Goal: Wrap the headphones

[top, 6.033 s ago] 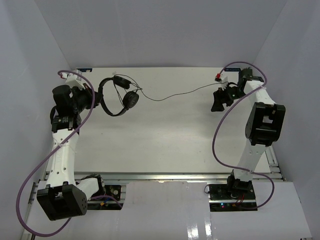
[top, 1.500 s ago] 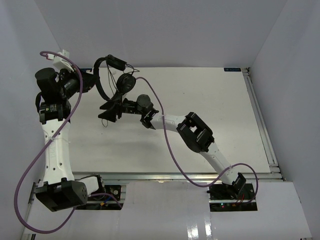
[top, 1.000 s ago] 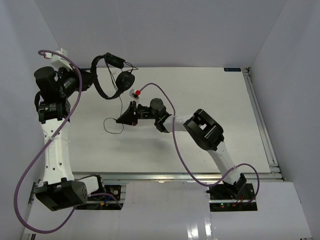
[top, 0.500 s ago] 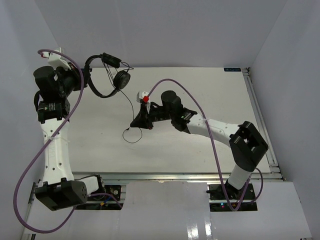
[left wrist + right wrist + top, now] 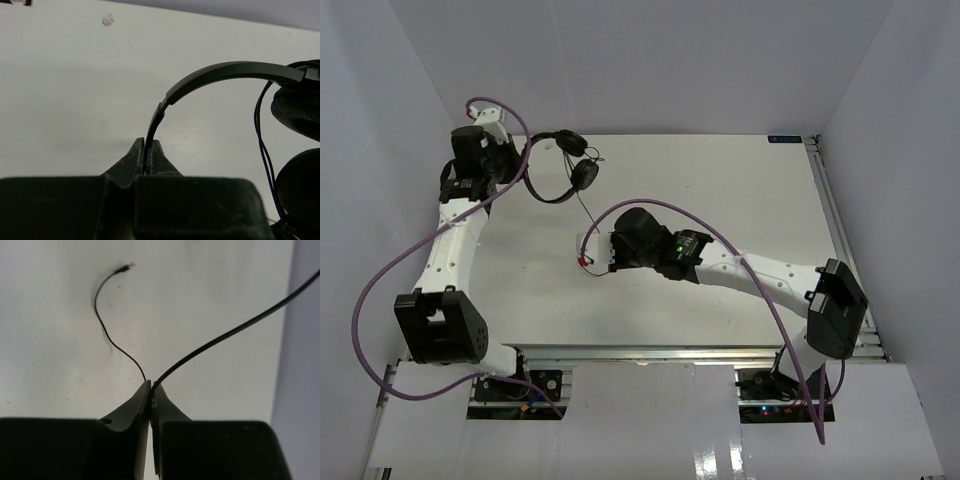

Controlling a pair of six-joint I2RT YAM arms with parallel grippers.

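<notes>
The black headphones [image 5: 558, 170] hang above the table's far left. My left gripper [image 5: 517, 166] is shut on their thin headband [image 5: 225, 72], which runs between its tips [image 5: 148, 146]. Both ear cups [image 5: 299, 107] show at the right of the left wrist view, a thin cord running down past them. From the lower cup [image 5: 585, 176] the cord [image 5: 583, 212] drops to my right gripper [image 5: 590, 253], left of the table's centre. That gripper [image 5: 151, 385] is shut on the cord [image 5: 235, 330]. The free end with the plug [image 5: 127, 265] curls over the white table.
Thick purple cables [image 5: 715, 235] loop over both arms. The right arm stretches across the near middle of the table, its elbow [image 5: 835, 305] by the metal rail [image 5: 840, 240] on the right edge. White walls enclose the back and sides.
The left arm has swung the headphones a little to the right and down. The right gripper has moved far to the left and shut on the cord, and its arm has stretched lower across the table.
</notes>
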